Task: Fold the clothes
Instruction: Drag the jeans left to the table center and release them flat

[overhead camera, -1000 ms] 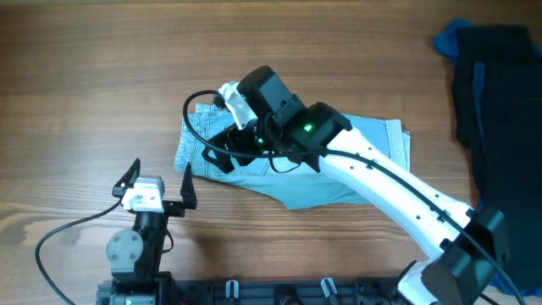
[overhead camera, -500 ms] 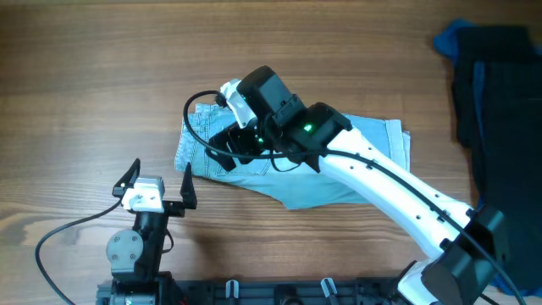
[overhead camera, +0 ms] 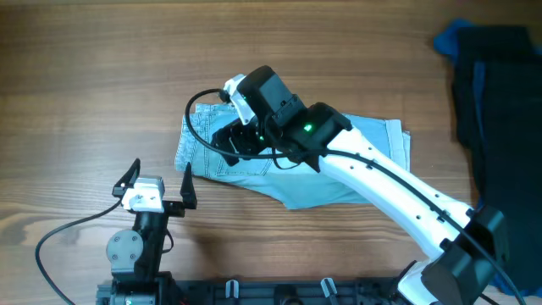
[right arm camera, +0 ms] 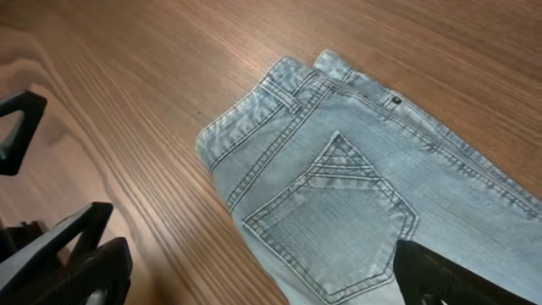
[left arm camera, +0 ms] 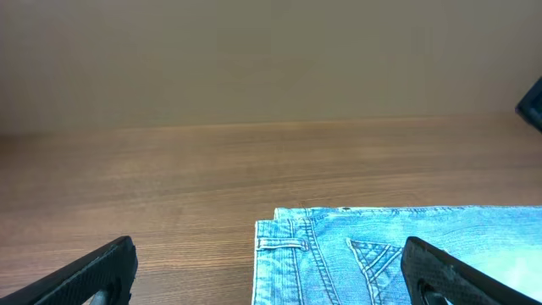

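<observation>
The pale blue denim garment [overhead camera: 377, 134] lies folded flat at the table's middle, its waistband end to the left. My right gripper [overhead camera: 227, 141] hovers open and empty over that left end. In the right wrist view its jaws [right arm camera: 262, 280] straddle the stitched back pocket [right arm camera: 334, 212]. My left gripper [overhead camera: 161, 169] is open and empty in front of the denim's left edge; its wrist view shows its jaws [left arm camera: 271, 275] with the denim's waistband corner [left arm camera: 288, 246] between them, farther off. The dark navy and royal blue garments [overhead camera: 495, 93] lie piled at the far right.
The wooden table [overhead camera: 85, 76] runs bare to the left and back of the denim. The right arm's white link [overhead camera: 398, 191] crosses over the denim's right half. A black cable [overhead camera: 63, 229] loops by the left arm's base. A blue garment corner [left arm camera: 533, 102] shows at the left wrist view's right edge.
My right gripper has shifted slightly back and to the right over the denim's waistband end. The left arm and the garments have not moved.
</observation>
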